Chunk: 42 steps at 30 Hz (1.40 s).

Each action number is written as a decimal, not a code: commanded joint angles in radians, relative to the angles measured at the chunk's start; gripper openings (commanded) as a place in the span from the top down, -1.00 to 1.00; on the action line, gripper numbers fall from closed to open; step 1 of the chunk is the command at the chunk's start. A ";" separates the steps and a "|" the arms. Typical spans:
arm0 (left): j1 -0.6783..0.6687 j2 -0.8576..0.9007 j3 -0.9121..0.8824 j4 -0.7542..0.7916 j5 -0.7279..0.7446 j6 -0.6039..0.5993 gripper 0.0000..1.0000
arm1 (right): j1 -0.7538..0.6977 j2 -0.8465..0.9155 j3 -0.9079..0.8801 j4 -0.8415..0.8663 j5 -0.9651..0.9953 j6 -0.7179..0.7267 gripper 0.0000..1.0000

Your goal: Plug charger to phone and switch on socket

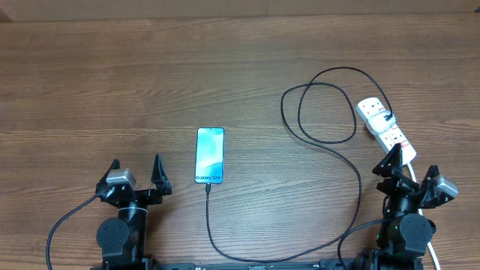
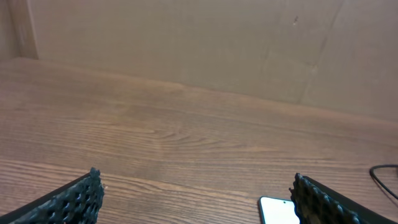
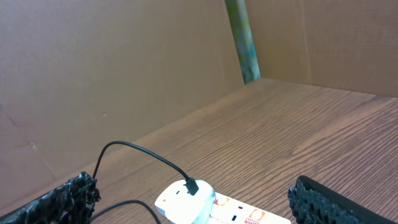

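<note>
While both arms sit low at the near edge of the table, one at each side, neither has hold of anything. The left gripper is spread wide, its two black fingers well apart with only bare wood between them. In its wrist view the fingers fill the lower corners, and a corner of the phone peeps in beside the right-hand one. The right gripper is likewise wide open and empty, hovering at the near end of the socket.

The phone lies flat with its screen up and lit blue. It is near the middle of the table, just right of the left gripper and well apart from the socket.

The charger meets the phone's near edge with its small tip, though I cannot tell how far in it is seated. From there the cable runs toward the near edge, sweeps right, climbs back in a long curve and makes two loose loops left of the socket. Its other end is a white plug pushed into the socket's middle outlet. The right wrist view shows that plug standing in the socket, low between the two fingers. The switch positions are too small to read.
</note>
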 commanded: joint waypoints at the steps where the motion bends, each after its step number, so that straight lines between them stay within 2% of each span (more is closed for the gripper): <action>1: -0.002 -0.009 -0.005 -0.003 -0.035 -0.032 -0.99 | -0.002 -0.011 -0.010 0.006 0.006 0.003 -1.00; 18: -0.002 -0.009 -0.005 -0.004 -0.039 -0.016 -0.99 | -0.002 -0.011 -0.010 0.006 0.006 0.003 -1.00; 23: -0.002 -0.009 -0.005 -0.004 -0.039 0.112 -0.99 | -0.002 -0.011 -0.010 0.006 0.006 0.003 -1.00; 40: -0.003 0.008 -0.005 -0.003 -0.019 0.090 -0.99 | -0.002 -0.011 -0.010 0.006 0.006 0.003 -1.00; 42: -0.003 0.031 -0.005 -0.003 -0.019 0.052 -0.99 | -0.002 -0.011 -0.010 0.006 0.006 0.003 -1.00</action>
